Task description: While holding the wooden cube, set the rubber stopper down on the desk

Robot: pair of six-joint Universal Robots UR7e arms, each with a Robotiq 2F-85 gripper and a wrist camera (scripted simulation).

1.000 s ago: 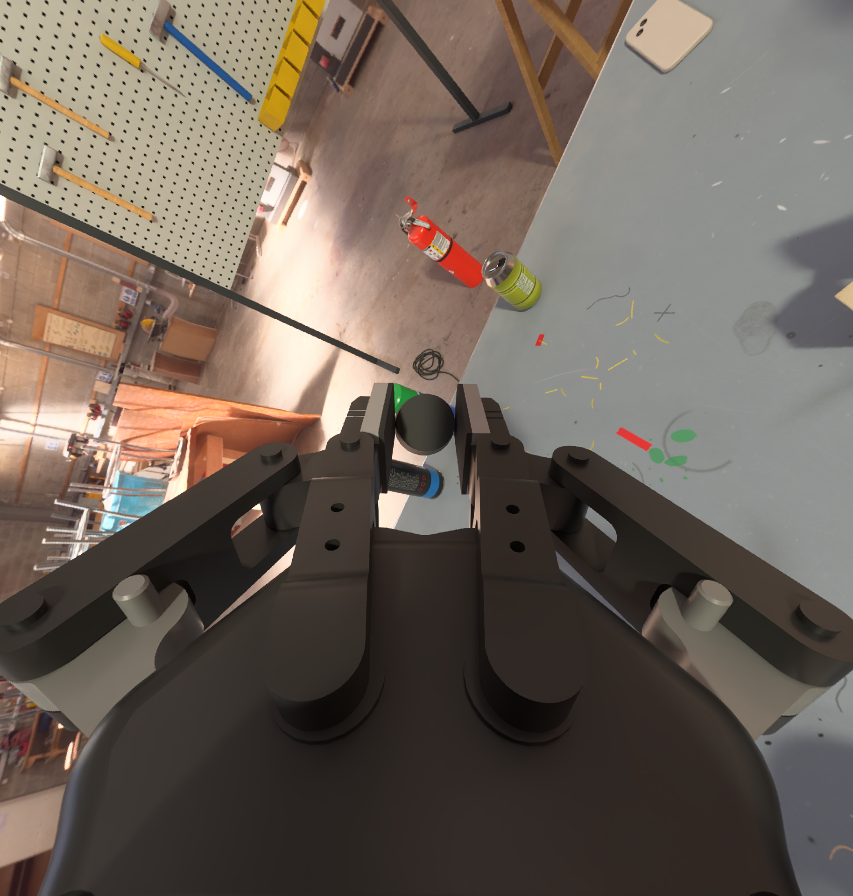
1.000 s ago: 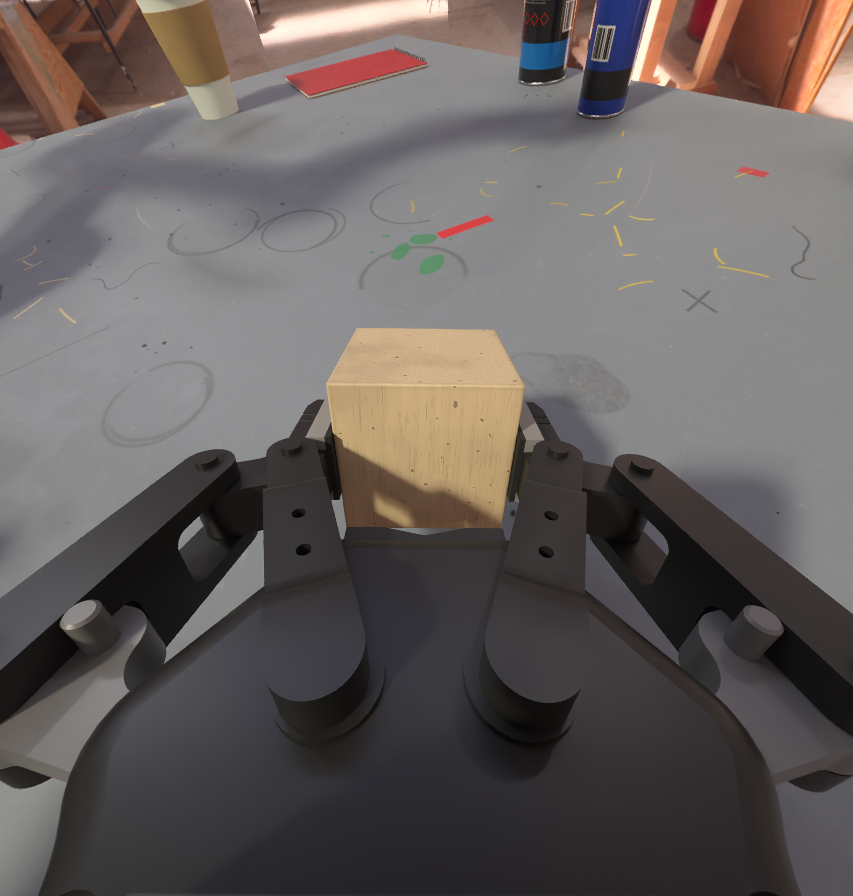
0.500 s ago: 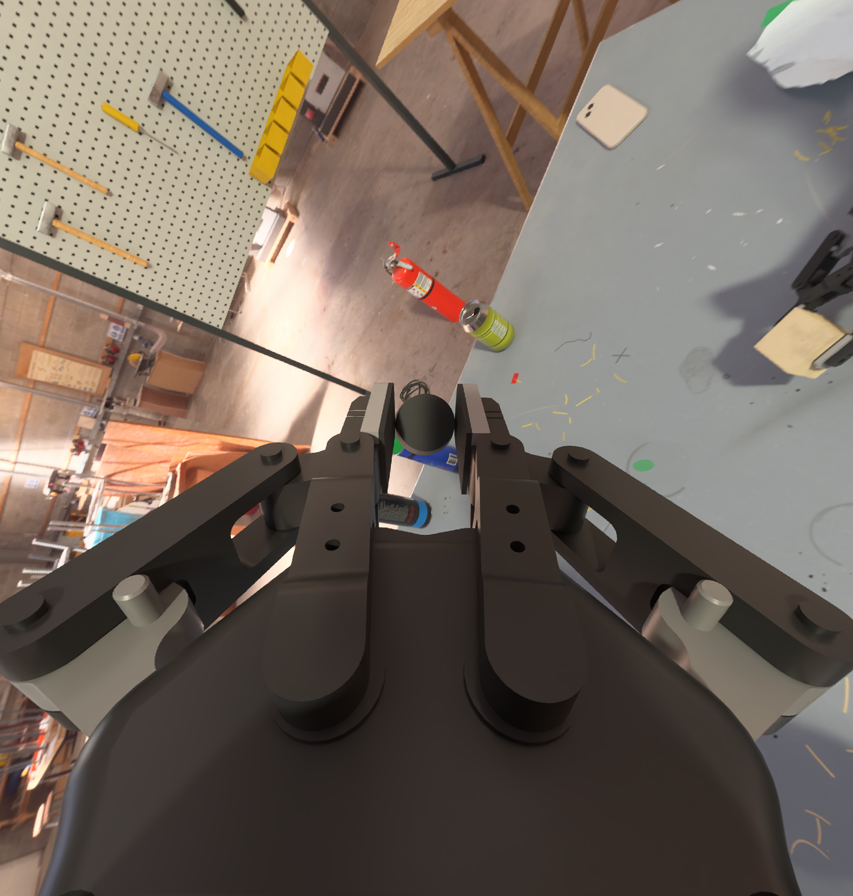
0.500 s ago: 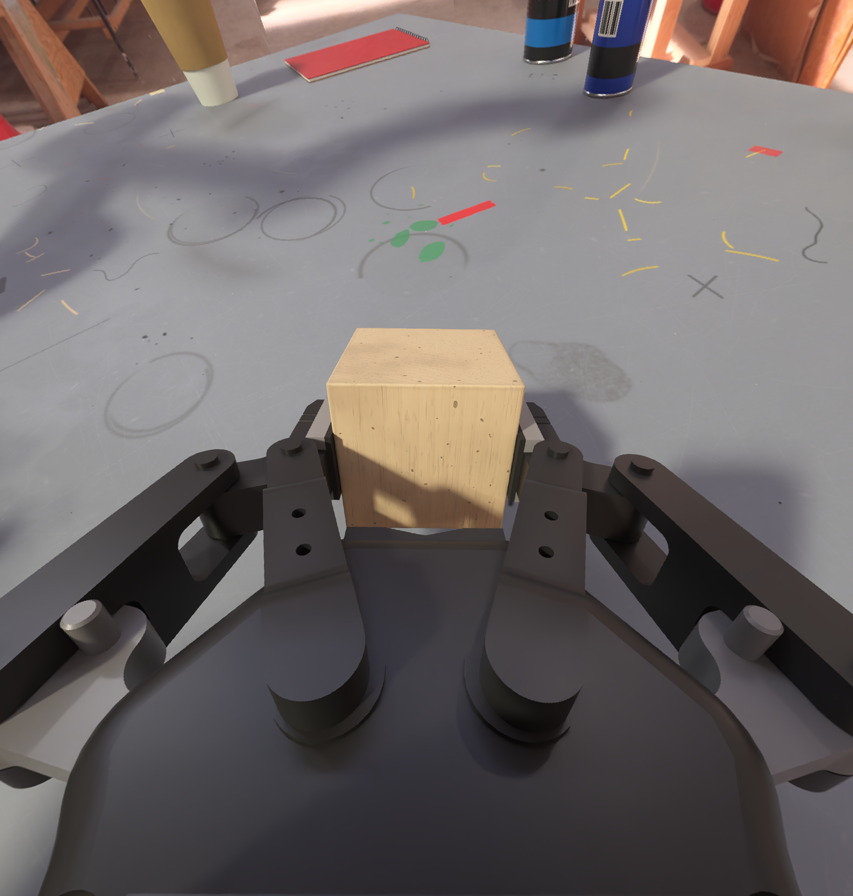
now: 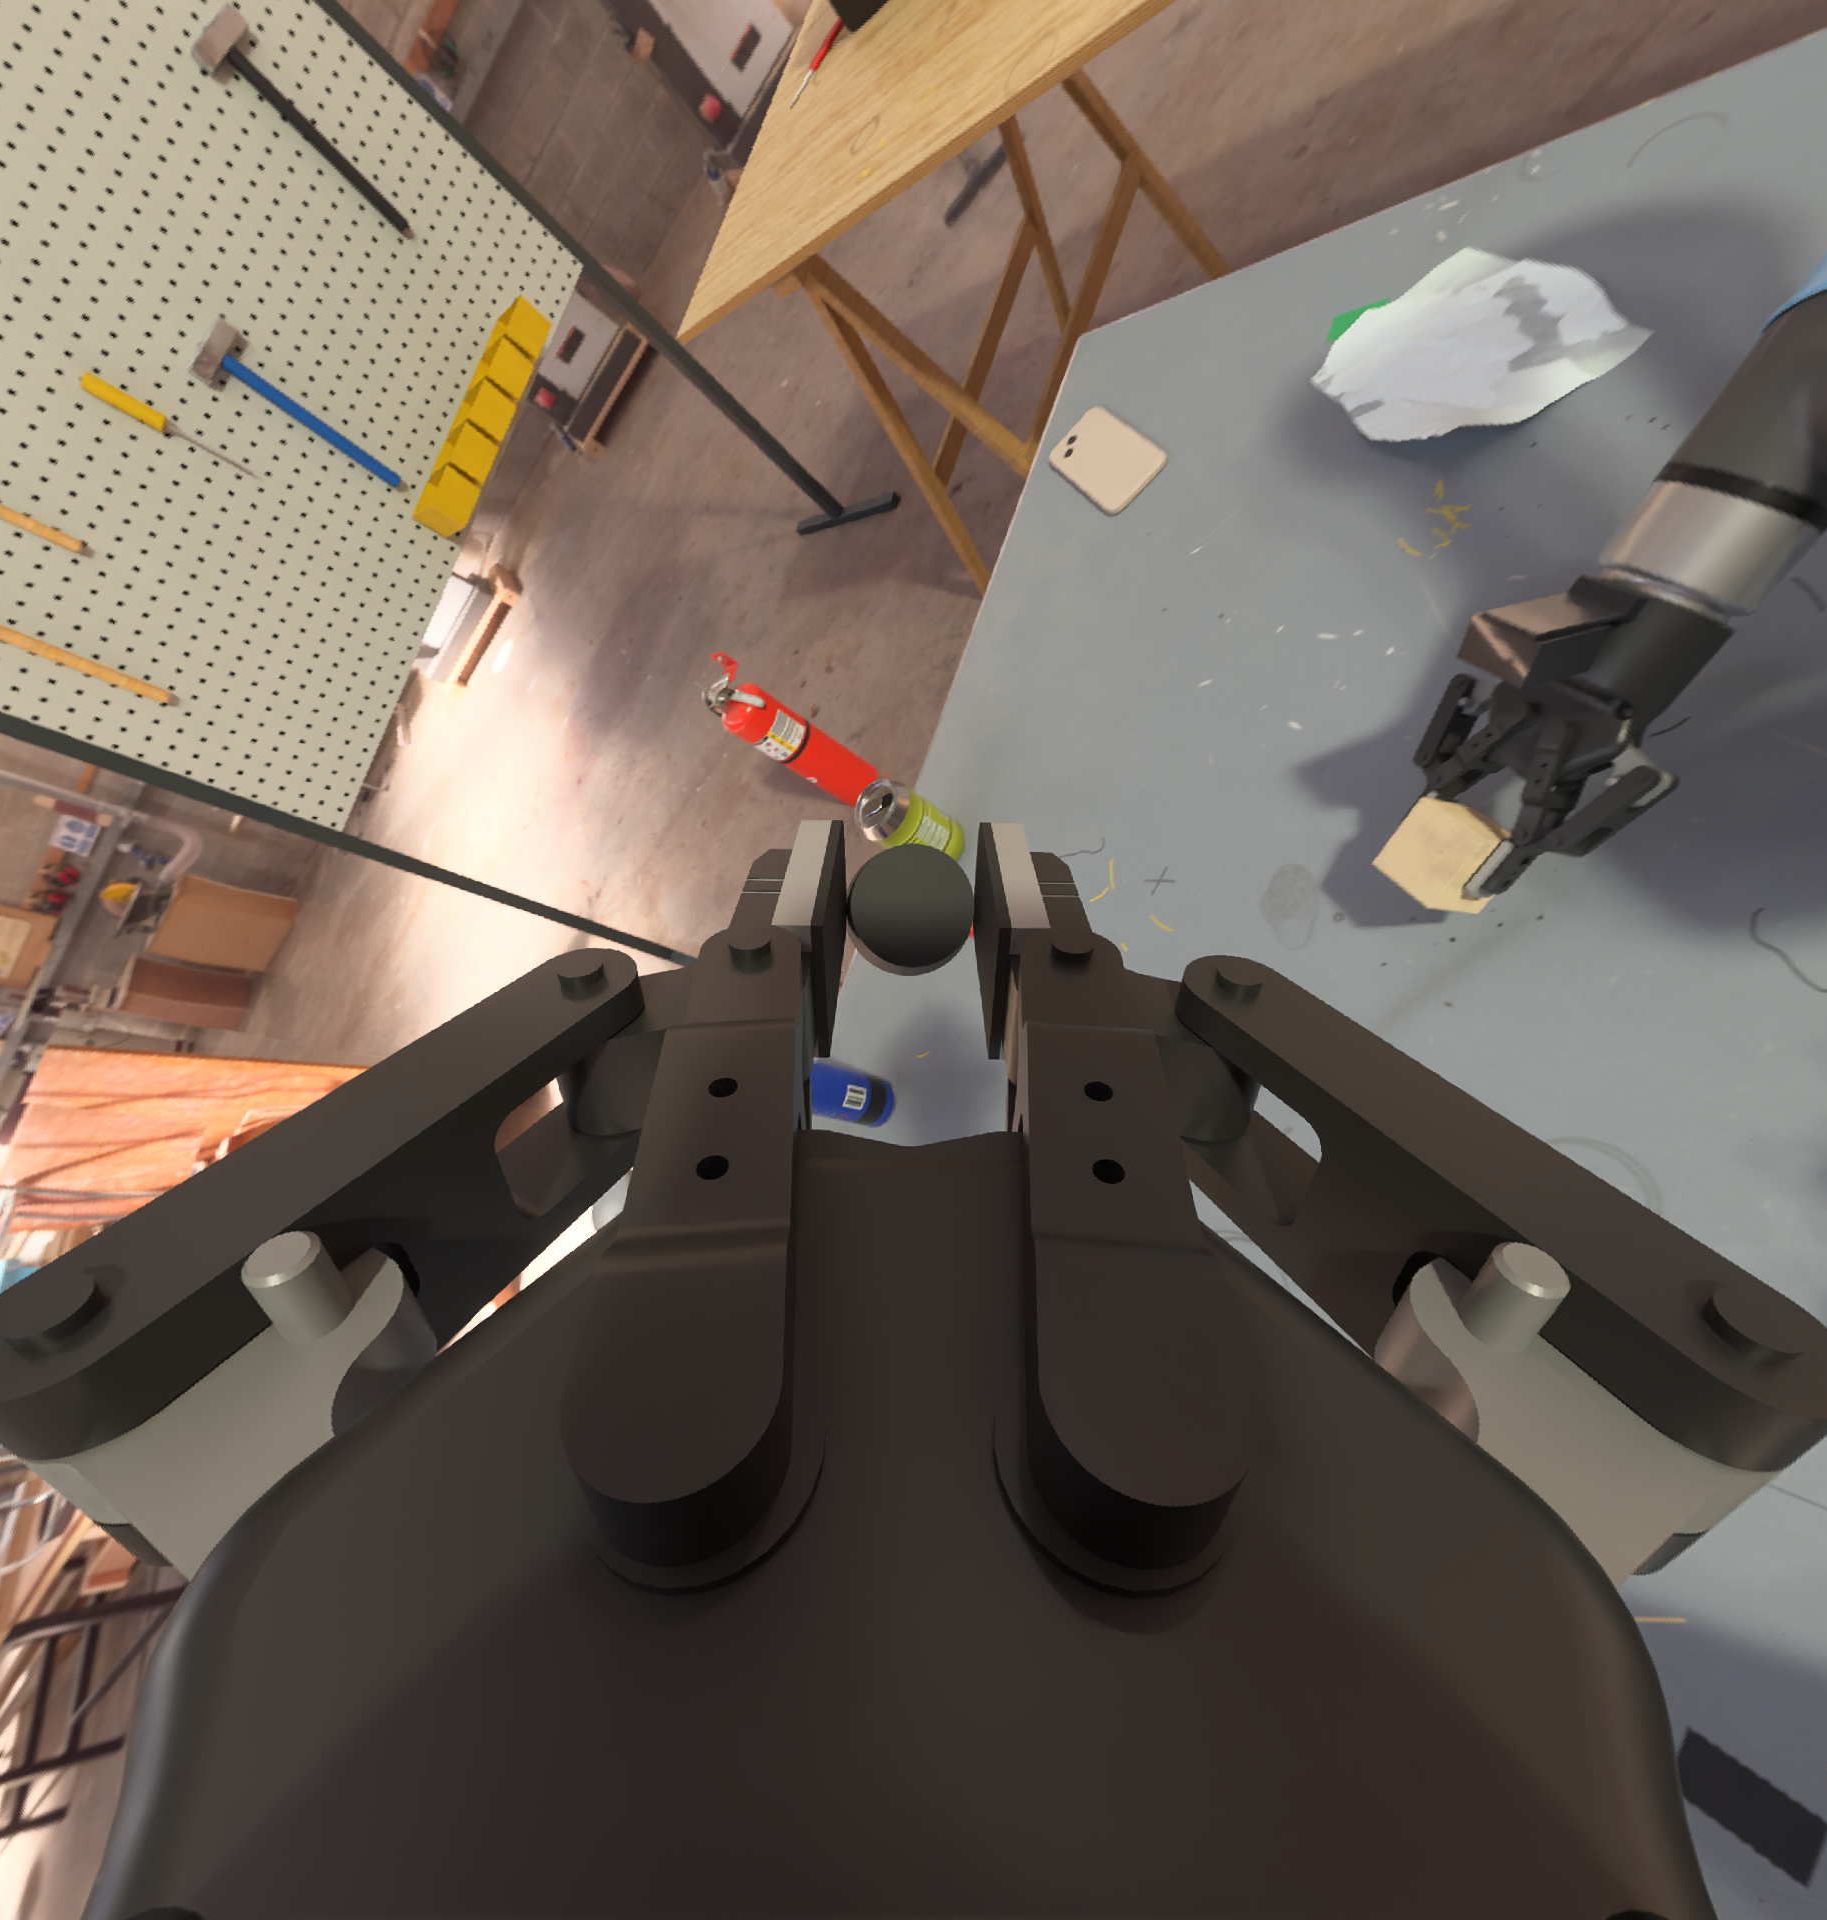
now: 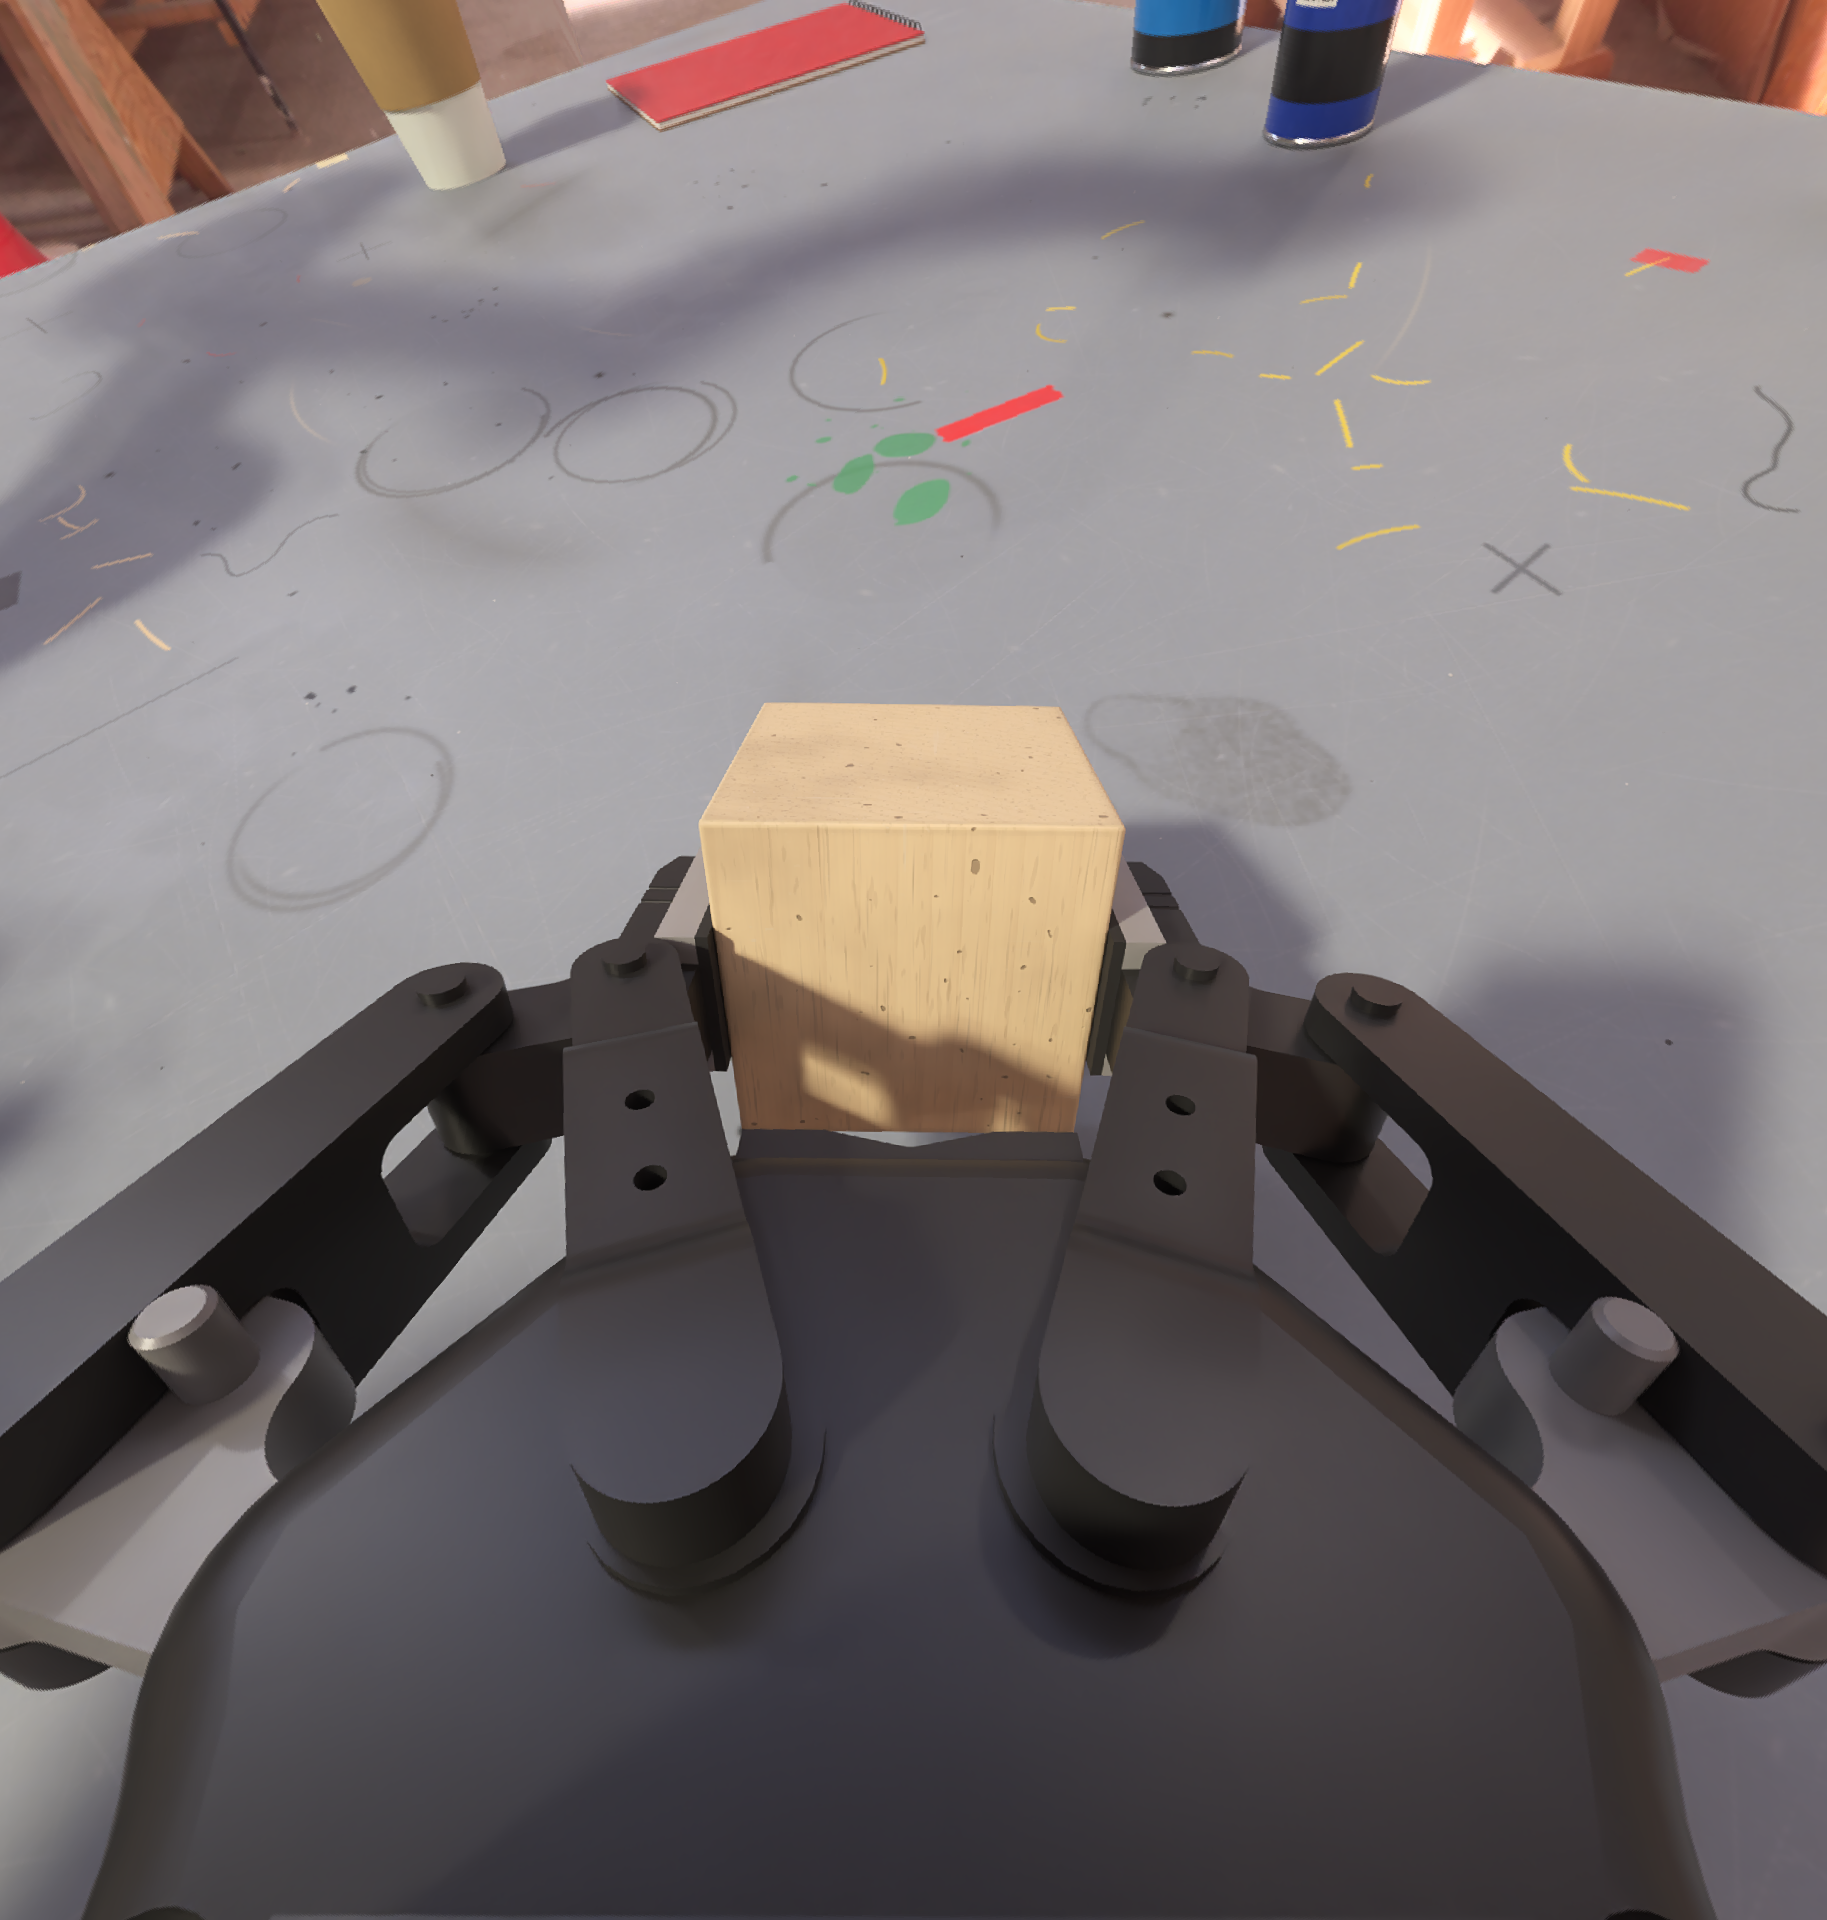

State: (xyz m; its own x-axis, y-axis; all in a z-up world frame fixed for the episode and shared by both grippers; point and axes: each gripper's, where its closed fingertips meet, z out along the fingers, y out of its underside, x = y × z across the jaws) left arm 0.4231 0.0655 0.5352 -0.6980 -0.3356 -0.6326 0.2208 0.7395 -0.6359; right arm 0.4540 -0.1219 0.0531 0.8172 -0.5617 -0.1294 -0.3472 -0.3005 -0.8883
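Observation:
My left gripper is shut on the black rubber stopper, held high above the grey desk near its edge. My right gripper is shut on the pale wooden cube and holds it just above the desk. In the left wrist view the right gripper and the cube show farther off at the right, over their shadow.
On the desk: a green can, a blue can, a beige phone, crumpled paper. The right wrist view shows a red notebook, a paper cup and two spray cans. A red fire extinguisher stands on the floor.
My left gripper has risen and tilted with the stopper, so more of the desk and the right arm show. My right gripper has tipped slightly downward, still gripping the cube.

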